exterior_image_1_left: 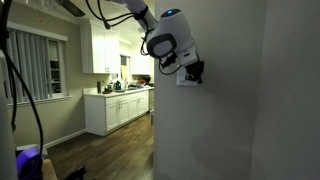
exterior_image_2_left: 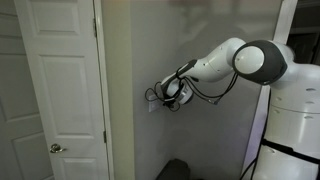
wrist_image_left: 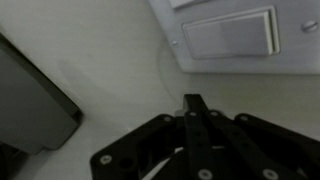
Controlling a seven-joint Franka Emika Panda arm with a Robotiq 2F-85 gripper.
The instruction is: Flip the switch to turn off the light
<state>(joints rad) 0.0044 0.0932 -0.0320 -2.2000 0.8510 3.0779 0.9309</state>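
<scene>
Dimly, in an exterior view, we see the gripper (exterior_image_1_left: pixel 192 72) up against the switch (exterior_image_1_left: pixel 182 79) on the wall (exterior_image_1_left: pixel 240 120), with kitchen cabinets (exterior_image_1_left: pixel 100 45) behind. In an exterior view the gripper (exterior_image_2_left: pixel 163 96) meets that wall just beside the white door (exterior_image_2_left: pixel 60 80); we cannot confirm contact. Wrist view: the fingers (wrist_image_left: pixel 194 110) seem pressed together, clenched on nothing. The switch (wrist_image_left: pixel 228 35) sits above them, apart.

The switch (wrist_image_left: pixel 230 35) is a broad, pale rectangular rocker, set flush in a plate (wrist_image_left: pixel 295 45) on the wall (wrist_image_left: pixel 120 90), slightly tilted in the wrist view's upper right
</scene>
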